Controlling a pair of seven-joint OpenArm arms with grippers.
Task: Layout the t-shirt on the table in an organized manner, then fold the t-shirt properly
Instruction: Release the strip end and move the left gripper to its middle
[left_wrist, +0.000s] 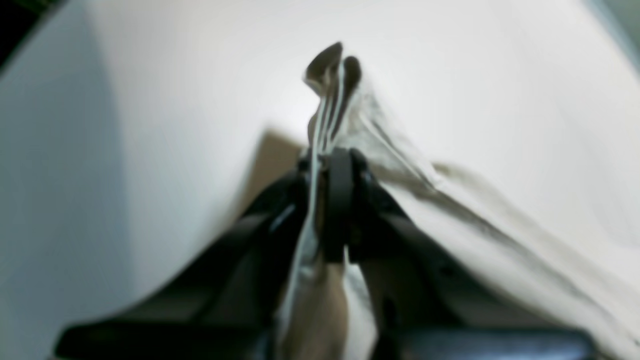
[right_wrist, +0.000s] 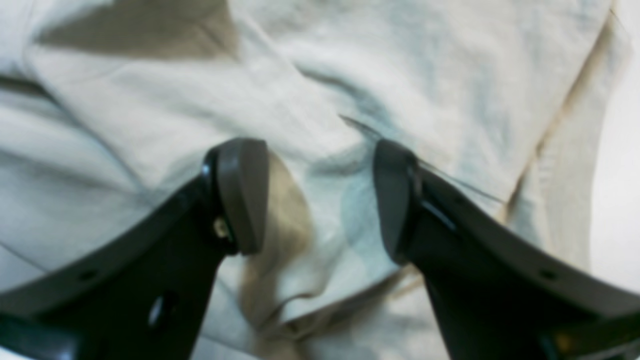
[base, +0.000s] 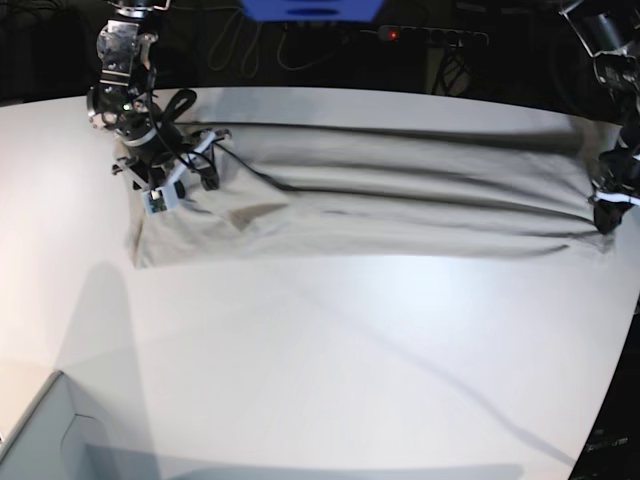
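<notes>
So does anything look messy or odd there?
The t-shirt lies stretched across the table, ridged with long wrinkles, bunched under the open right gripper; the left gripper pinches its other end.

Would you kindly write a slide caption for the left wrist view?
Left gripper, jaws shut, pinching bunched layers of the light grey-beige cotton t-shirt above the smooth white table.

t-shirt (base: 380, 205) on table (base: 320, 350), far side | left pincer (base: 606, 222) at one end | right pincer (base: 195, 165) at other
</notes>
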